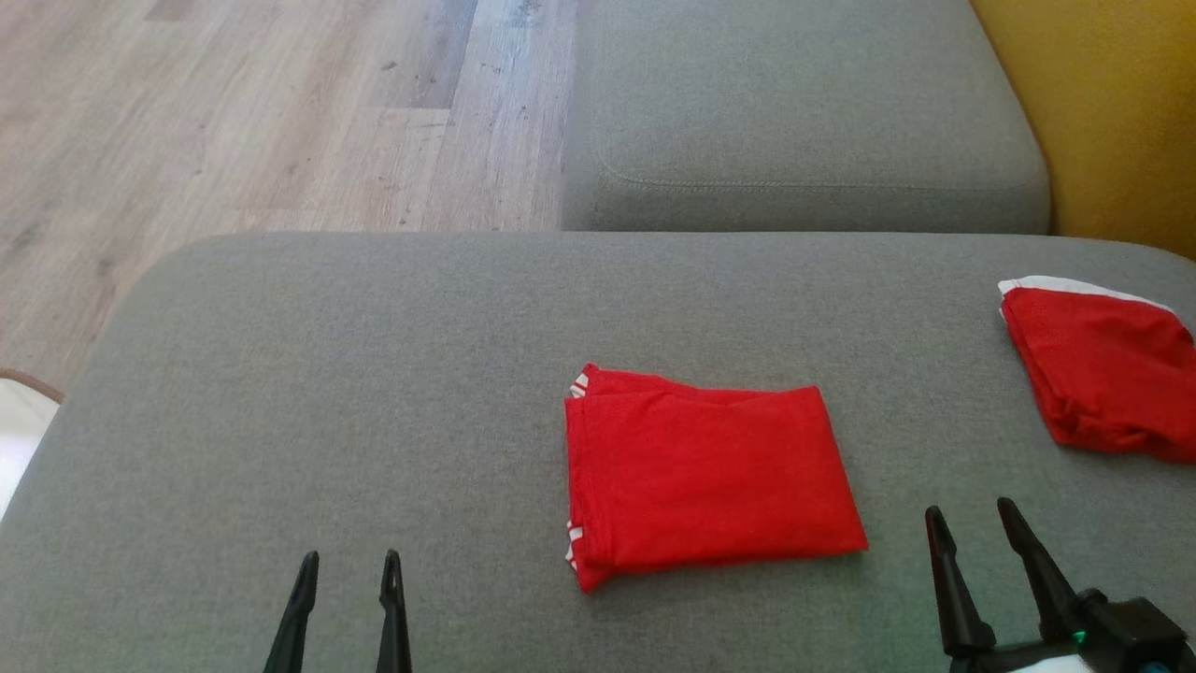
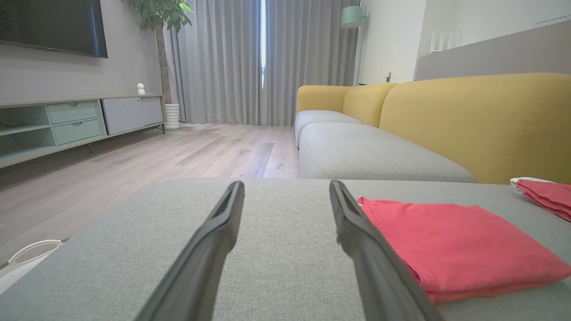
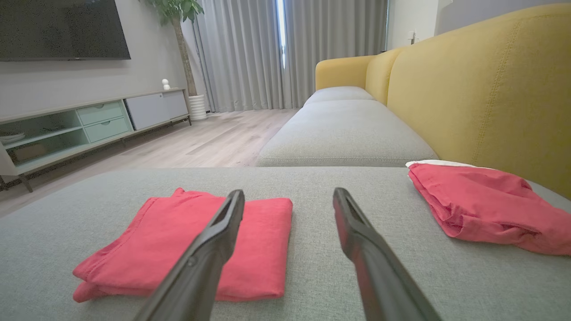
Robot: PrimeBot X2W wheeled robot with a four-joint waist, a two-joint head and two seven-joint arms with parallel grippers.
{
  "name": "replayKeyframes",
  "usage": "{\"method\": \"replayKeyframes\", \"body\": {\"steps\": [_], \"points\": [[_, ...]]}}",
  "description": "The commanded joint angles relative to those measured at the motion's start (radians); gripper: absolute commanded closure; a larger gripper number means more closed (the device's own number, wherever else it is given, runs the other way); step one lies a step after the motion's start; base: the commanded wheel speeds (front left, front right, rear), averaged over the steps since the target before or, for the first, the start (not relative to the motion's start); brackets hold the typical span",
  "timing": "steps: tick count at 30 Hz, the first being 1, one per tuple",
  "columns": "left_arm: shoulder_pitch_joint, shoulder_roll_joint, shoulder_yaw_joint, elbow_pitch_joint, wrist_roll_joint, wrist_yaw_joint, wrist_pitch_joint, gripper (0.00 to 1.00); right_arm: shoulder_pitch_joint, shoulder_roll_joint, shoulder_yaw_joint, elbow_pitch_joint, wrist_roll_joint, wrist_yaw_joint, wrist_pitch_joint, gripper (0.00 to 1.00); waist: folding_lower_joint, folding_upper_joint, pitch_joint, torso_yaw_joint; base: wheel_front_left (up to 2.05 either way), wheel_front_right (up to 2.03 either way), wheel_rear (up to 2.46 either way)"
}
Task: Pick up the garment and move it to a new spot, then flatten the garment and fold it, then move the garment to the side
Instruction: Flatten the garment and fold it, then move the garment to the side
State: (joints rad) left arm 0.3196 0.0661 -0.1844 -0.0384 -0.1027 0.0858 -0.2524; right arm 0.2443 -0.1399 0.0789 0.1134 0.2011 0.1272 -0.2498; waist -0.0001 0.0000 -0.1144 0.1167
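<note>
Jaws wide apart on both grippers, nothing clamped between them. At lower left of head view, left gripper (image 1: 350, 556), fingers pointing up the frame over bare grey fabric; at lower right, right gripper (image 1: 970, 508), likewise empty. Unclear whether any fingertip touches the fabric.

Largest in frame: broad grey cushion (image 1: 327, 374) across the lower two thirds of head view, carrying everything red. Behind it at upper right, grey sofa seat (image 1: 794, 112), edged by yellow backrest (image 1: 1112, 112) in the top right corner. Pale wooden floor (image 1: 234, 112) at upper left.

Next in size, folded red garment (image 1: 710, 477), lying flat just right of centre, a neat rectangle with white trim peeping out at its left edge. Placed between the two grippers and nearer the right one, lower right corner close to that gripper's fingers yet apart from them. In left wrist view, left gripper (image 2: 286, 185) mid-frame and folded red garment (image 2: 446, 240) at lower right, just beside the right-hand finger. In right wrist view, right gripper (image 3: 289, 192) mid-frame, folded red garment (image 3: 147, 245) at lower left, partly behind the left-hand finger.

Smaller again, second red garment (image 1: 1103, 374), bunched at the right edge of head view, white band along its top, well apart from the folded one and above the right gripper.
</note>
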Motion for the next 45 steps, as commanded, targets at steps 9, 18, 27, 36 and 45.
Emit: {"method": "replayKeyframes", "body": {"steps": [9,18,27,36,45], "points": [[-0.005,-0.012,0.048,-0.033,0.024,-0.022,-0.009,0.00,-0.015,0.010,0.001,-0.037,-0.012,0.003,-0.012,0.00,0.0001,0.0000,-0.013,-0.008,0.00,0.00,0.00],[0.008,-0.013,0.063,-0.033,0.029,-0.036,-0.009,0.00,-0.015,0.008,0.015,-0.030,-0.010,0.003,-0.012,0.00,0.0001,0.0000,-0.017,-0.029,0.00,0.00,0.00],[0.013,-0.014,0.065,-0.028,0.035,-0.047,-0.009,0.00,-0.011,0.003,0.024,-0.023,-0.007,0.003,-0.012,0.00,0.0001,0.0000,-0.026,-0.045,0.00,0.00,0.00],[0.008,-0.015,0.060,-0.039,0.034,-0.053,-0.009,0.00,-0.023,-0.020,0.066,0.021,0.032,0.003,-0.012,0.00,0.0001,0.0000,0.000,-0.046,0.00,0.00,0.00],[-0.034,-0.016,0.034,-0.029,0.020,-0.063,-0.009,0.00,-0.160,-0.111,0.215,0.094,0.197,0.003,0.020,0.00,0.0001,0.0000,0.077,-0.035,0.00,0.00,0.00]]}}
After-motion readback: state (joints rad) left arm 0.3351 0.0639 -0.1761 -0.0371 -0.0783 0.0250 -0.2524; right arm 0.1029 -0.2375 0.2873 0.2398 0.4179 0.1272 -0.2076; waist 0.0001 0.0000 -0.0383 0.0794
